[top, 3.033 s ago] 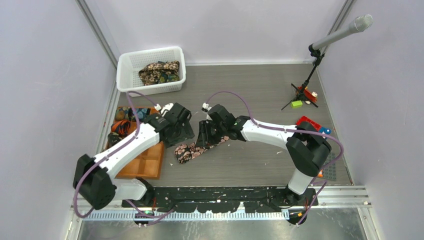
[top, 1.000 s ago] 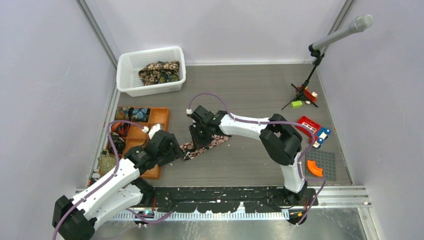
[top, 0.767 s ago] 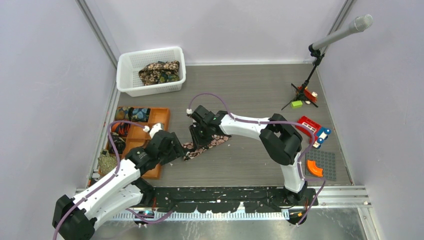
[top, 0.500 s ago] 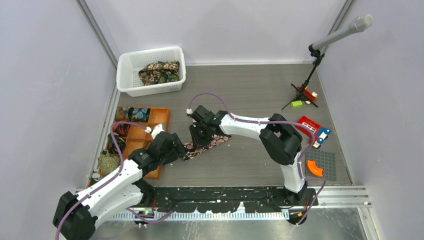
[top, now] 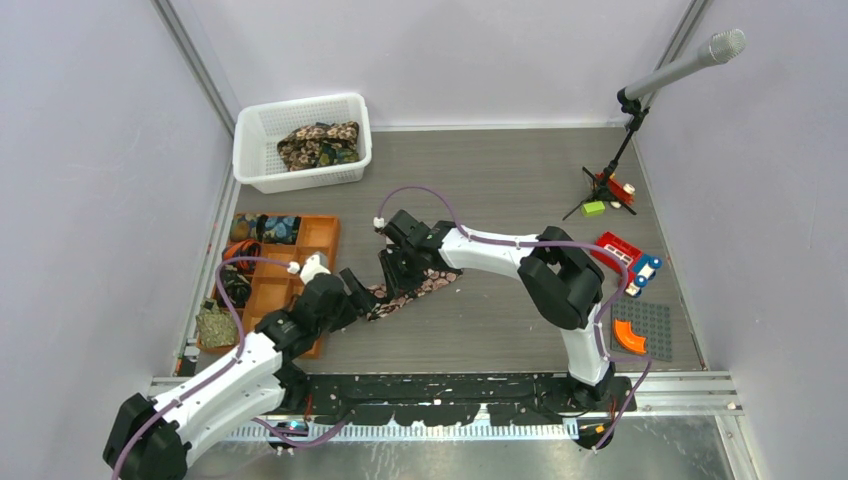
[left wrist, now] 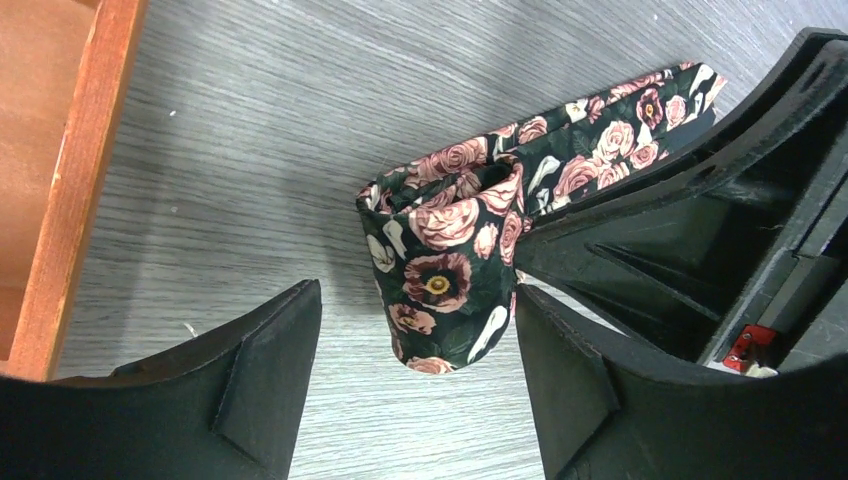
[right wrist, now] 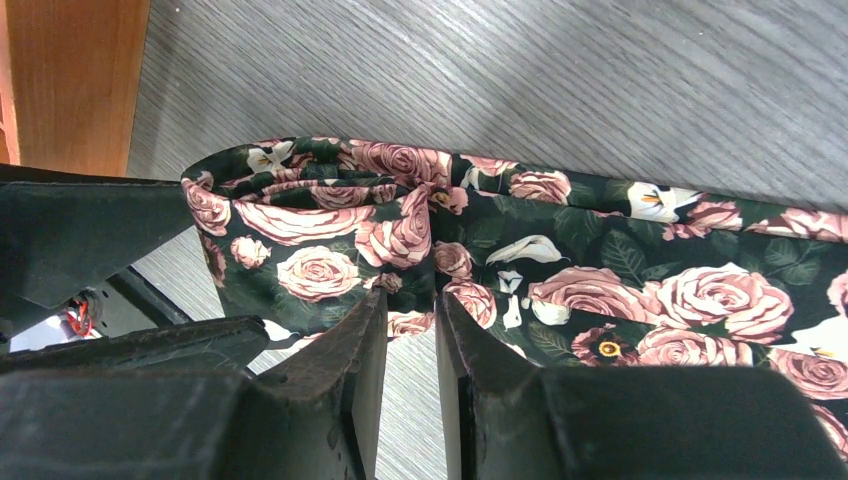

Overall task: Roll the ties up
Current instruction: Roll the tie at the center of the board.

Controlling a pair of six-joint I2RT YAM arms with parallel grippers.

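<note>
A black tie with pink roses (top: pixel 428 284) lies on the grey table, its left end folded into a loose upright roll (left wrist: pixel 445 262). My right gripper (top: pixel 392 282) reaches down from above and is shut on the tie, its fingers (right wrist: pixel 340 350) pinching the fabric at the roll (right wrist: pixel 320 235). My left gripper (top: pixel 357 291) is open, low at the table. In the left wrist view its fingers (left wrist: pixel 265 370) stand either side of the roll's near end, and the right one sits close against it. Two more ties (top: pixel 318 144) lie in the basket.
The white mesh basket (top: pixel 256 150) stands at the back left. An orange compartment tray (top: pixel 285 295) with several rolled ties lies just left of my left gripper. A microphone stand (top: pixel 615 160), toy bricks (top: pixel 627 252) and a grey plate (top: pixel 645 335) are on the right.
My left arm swung back from over the tray, then brought its open gripper down to the tie's rolled end. The right gripper moved down with the tie and now holds still.
</note>
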